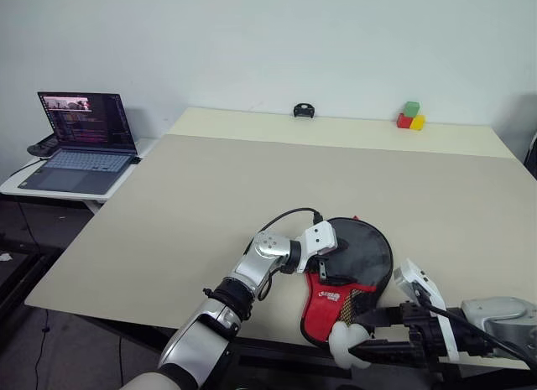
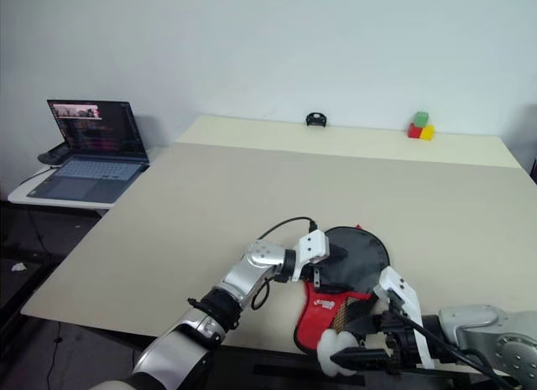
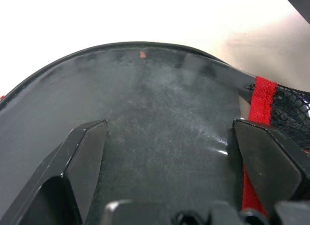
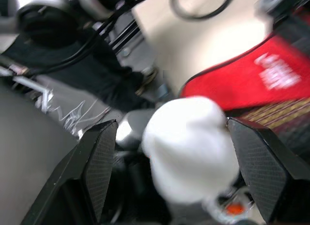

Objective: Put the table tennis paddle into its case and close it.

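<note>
The case (image 1: 348,277) lies at the bench's (image 1: 210,205) near edge, black round end outward (red panel toward me). My left claw (image 1: 323,268) rests spread over it. My right claw (image 1: 369,331), spread, hangs beside its red end.

Overall light: even, bright, diffuse; the table (image 1: 252,180) is evenly lit.
Shadows: soft and faint, seen under the left gripper (image 1: 323,268).
Glare: the background beyond the case (image 3: 160,113) is washed out white.
Blur: the right wrist view is smeared; the white object (image 4: 189,147) between the right gripper's fingers is unfocused.
</note>
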Robot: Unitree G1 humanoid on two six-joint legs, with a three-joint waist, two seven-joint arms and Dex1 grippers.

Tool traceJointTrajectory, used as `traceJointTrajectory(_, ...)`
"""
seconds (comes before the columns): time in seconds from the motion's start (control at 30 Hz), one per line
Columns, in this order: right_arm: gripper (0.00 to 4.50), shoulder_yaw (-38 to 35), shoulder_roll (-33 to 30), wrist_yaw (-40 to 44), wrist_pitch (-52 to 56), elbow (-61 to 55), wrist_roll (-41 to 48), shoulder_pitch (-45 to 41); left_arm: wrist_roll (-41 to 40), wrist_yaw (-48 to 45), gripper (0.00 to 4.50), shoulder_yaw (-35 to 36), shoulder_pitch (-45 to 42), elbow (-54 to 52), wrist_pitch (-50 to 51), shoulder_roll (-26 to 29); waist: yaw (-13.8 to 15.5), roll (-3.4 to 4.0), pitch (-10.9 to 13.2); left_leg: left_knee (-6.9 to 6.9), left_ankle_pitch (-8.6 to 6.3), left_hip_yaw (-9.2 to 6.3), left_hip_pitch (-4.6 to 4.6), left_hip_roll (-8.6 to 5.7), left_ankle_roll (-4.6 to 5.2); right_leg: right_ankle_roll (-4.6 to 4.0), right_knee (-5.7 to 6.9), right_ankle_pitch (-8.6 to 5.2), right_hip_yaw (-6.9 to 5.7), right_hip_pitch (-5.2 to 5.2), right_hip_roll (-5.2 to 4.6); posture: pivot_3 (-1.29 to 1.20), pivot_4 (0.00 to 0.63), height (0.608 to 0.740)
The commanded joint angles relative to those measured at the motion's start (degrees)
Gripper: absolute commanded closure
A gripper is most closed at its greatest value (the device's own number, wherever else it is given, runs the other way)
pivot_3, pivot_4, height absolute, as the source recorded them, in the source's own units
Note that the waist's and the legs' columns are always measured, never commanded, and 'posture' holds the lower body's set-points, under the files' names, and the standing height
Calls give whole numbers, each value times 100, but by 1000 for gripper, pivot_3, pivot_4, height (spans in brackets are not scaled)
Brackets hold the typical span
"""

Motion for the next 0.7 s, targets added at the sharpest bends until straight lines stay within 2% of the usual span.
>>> traceJointTrajectory(0.03,571,-263,-142,109,-10,-401,318,197,496,74,0,-407,255,580,146,-7,3,-2,1,0,0,0,0,0,0,2,0,-1,0,0,0,0,150,740)
traceJointTrajectory(0.27,571,-657,-47,-227,-234,95,486,-274,445,90,0,-344,182,616,136,-50,14,-7,2,3,0,2,1,0,0,12,0,-5,1,2,0,0,150,740)
traceJointTrajectory(0.43,571,-812,-60,-162,-402,905,38,-995,187,-35,0,-147,186,228,297,2,34,-2,3,2,0,3,0,-1,0,1,0,2,1,-1,0,0,150,740)
traceJointTrajectory(0.57,571,-614,63,34,-866,1629,-805,-1445,-451,-422,0,258,355,-1293,955,422,-50,1,32,-4,0,7,-15,1,0,-13,4,7,7,-21,3,0,150,740)
traceJointTrajectory(0.7,571,-379,335,259,-1547,2366,-1718,-1833,-912,-243,0,686,336,-2463,1723,681,-114,9,48,-3,4,18,-70,4,-5,-22,21,4,22,-92,8,0,150,740)
